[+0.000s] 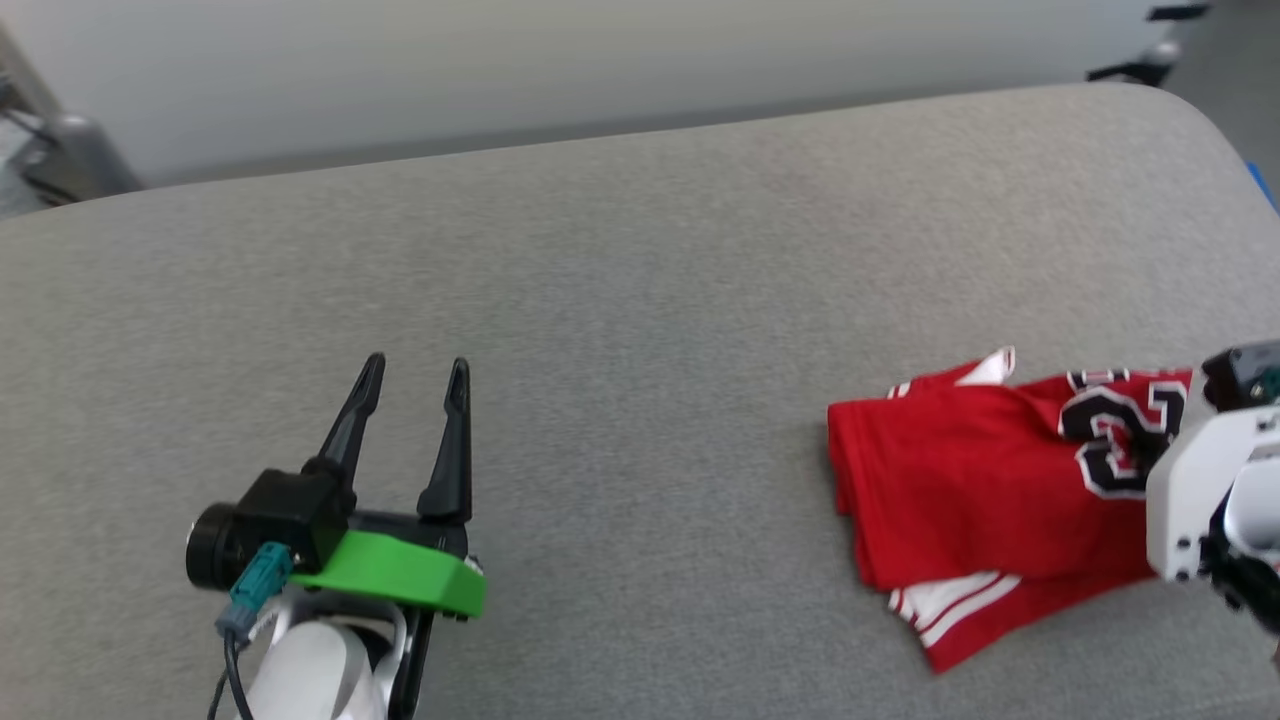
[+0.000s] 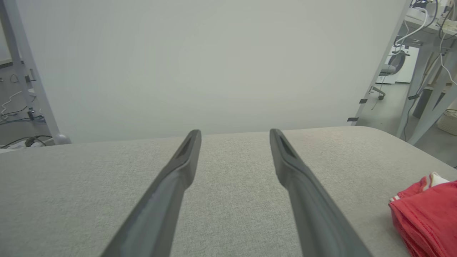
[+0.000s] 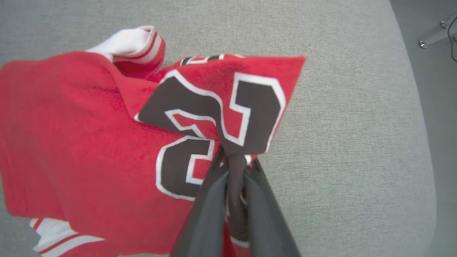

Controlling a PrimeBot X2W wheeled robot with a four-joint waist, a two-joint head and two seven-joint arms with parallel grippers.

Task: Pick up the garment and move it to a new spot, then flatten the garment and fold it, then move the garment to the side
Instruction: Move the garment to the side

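Observation:
The garment (image 1: 960, 480), a red T-shirt with white striped sleeves and dark white-outlined numbers, lies bunched on the grey cushioned surface at the right. In the right wrist view my right gripper (image 3: 236, 161) is shut on a pinched fold of the garment (image 3: 89, 142) at its numbered part, which is lifted a little. The right arm's white wrist housing (image 1: 1195, 490) covers the garment's right edge in the head view. My left gripper (image 1: 414, 385) hovers open at the lower left, far from the cloth, with nothing between its fingers (image 2: 178, 171). A corner of the garment (image 2: 425, 214) shows at the right of the left wrist view.
The grey surface (image 1: 600, 350) is broad, with a rounded far edge and right corner. A pale wall panel (image 2: 214, 64) stands behind it. Table legs and cables (image 2: 425, 71) stand on the floor beyond the right corner.

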